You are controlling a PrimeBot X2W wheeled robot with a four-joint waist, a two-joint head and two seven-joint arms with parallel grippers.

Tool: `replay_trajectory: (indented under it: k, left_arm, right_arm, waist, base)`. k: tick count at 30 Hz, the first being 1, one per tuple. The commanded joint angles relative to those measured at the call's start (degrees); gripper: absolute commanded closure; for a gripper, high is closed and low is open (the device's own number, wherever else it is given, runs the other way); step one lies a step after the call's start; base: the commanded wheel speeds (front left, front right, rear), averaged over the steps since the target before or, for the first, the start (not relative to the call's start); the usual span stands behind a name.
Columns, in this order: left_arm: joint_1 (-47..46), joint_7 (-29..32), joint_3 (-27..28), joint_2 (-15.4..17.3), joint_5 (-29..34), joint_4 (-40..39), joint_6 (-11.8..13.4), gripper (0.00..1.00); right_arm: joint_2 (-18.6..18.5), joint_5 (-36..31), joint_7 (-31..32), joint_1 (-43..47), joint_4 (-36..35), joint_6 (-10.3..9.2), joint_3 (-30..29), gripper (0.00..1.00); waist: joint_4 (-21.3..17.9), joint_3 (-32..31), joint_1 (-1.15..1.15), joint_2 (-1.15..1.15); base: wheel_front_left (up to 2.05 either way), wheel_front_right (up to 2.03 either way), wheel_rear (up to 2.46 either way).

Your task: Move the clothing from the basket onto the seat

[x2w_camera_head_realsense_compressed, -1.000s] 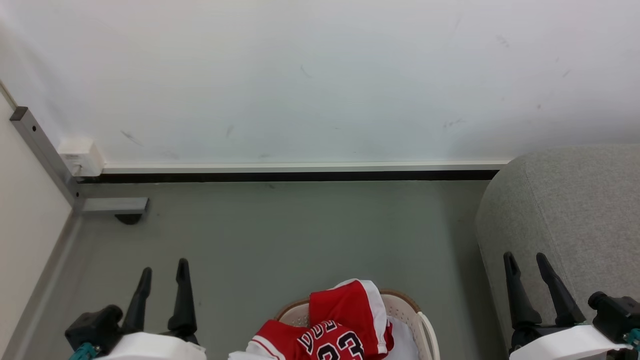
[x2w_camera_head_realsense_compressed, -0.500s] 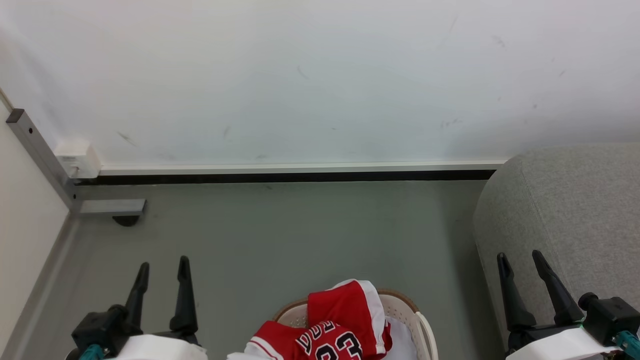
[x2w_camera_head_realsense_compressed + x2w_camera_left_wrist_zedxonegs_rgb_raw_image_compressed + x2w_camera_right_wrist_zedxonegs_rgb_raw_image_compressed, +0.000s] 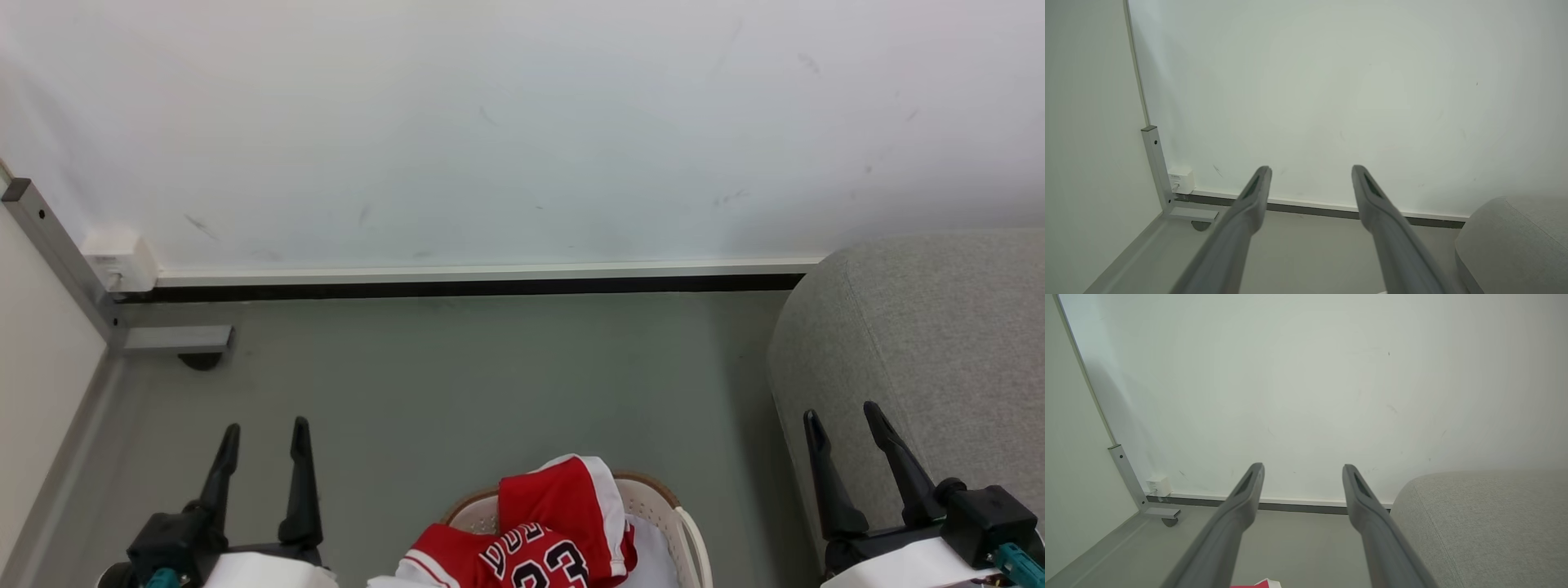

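Barely shifted since a second ago, apart from slight camera drift: left gripper (image 3: 265, 426) and right gripper (image 3: 839, 411) spread and empty, flanking the near basket (image 3: 663, 510), clothing (image 3: 555, 514) heaped inside, none yet on the seat (image 3: 922, 327) at right, grasp not begun.
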Motion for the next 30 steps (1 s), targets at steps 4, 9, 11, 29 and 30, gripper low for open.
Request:
replay_trajectory:
  k: [4,9,11,29,30]
  left_arm:
    - [0.3,-0.7,0.4,0.1,2.2,-0.3,-0.1,0.0]
    - [0.4,-1.2,0.7,0.0,4.2,-0.4,-0.1,0.0]
    - [0.5,-1.4,0.8,-0.1,4.7,-0.4,-0.1,0.0]
    - [-0.6,-1.5,0.9,-0.2,4.2,0.1,-1.0,0.0]
    - [-0.9,-1.5,0.8,-0.2,4.1,0.3,-1.0,0.0]
  right_arm:
    - [0.1,-1.5,-0.7,-0.7,-0.4,-0.11,0.1,0.0]
    - [0.1,-2.5,-1.2,-0.8,-0.6,-0.11,0.4,0.0]
    - [0.0,-3.1,-1.5,-0.9,-0.6,-0.12,0.6,0.0]
    - [-0.3,-2.3,-1.5,-1.6,-1.1,-0.12,0.9,0.0]
    - [-0.5,-2.2,-1.5,-2.0,-1.2,-0.12,0.9,0.0]
  waist:
    - [-0.1,-0.2,0.0,0.0]
    - [-0.4,-0.4,0.0,0.0]
    - [-0.5,-0.5,0.0,0.0]
    - [-3.2,1.5,0.0,0.0]
    - [-3.6,1.8,0.0,0.0]
  base:
    - [0.0,0.0,0.0]
    - [0.0,0.0,0.0]
    - [0.0,0.0,0.0]
    - [0.0,0.0,0.0]
    - [0.0,0.0,0.0]
